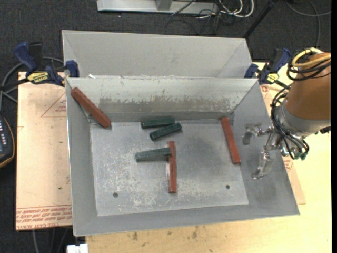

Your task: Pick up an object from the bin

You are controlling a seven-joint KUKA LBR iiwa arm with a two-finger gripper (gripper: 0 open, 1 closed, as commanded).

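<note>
At the far left of the grey bin (79, 194) we see a long red-brown block (90, 107). It leans in the back corner. Next come three dark green blocks: the back green block (158, 123), the second green block (166, 132) just in front of it, and the front green block (152, 155) a bit lower. The end of that last one touches the middle red stick (172, 167), which runs from back to front.

Further right lies the right red stick (230, 140), also running nearly back to front. Just to its right are the robot's fingers (262, 163), over the sloping side wall. They are spread apart and nothing is between them.

We think this stick is the easiest one to grab. It lies just left of the fingers, so they would slide left and close across its thin side.
</note>
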